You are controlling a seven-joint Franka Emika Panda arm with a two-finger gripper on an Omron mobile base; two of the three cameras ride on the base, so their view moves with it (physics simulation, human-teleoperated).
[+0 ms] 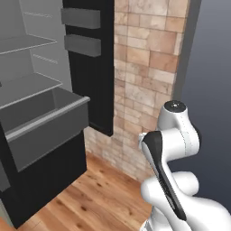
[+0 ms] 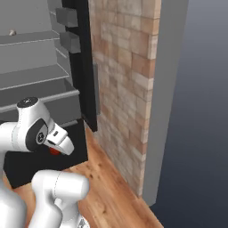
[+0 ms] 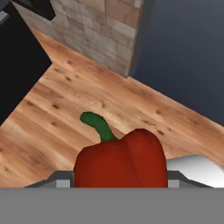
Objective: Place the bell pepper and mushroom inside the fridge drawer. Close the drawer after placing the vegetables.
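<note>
Fridge drawer (image 1: 45,131) stands pulled out of the black fridge (image 1: 40,189) at about 9 o'clock in the left base view, its grey box open at the top under 2 flat shelves (image 1: 27,43). Fridge door (image 1: 97,67) hangs open at 12 o'clock, with 2 grey door bins (image 1: 81,18), beside a brick wall (image 1: 140,67). Bell pepper (image 3: 121,162) sits at 6 o'clock in the hand view, red with a green stem, above the wooden floor (image 3: 65,109). Gripper (image 2: 55,150) at 8 o'clock in the right base view clamps it, a red patch showing under the white hand.
</note>
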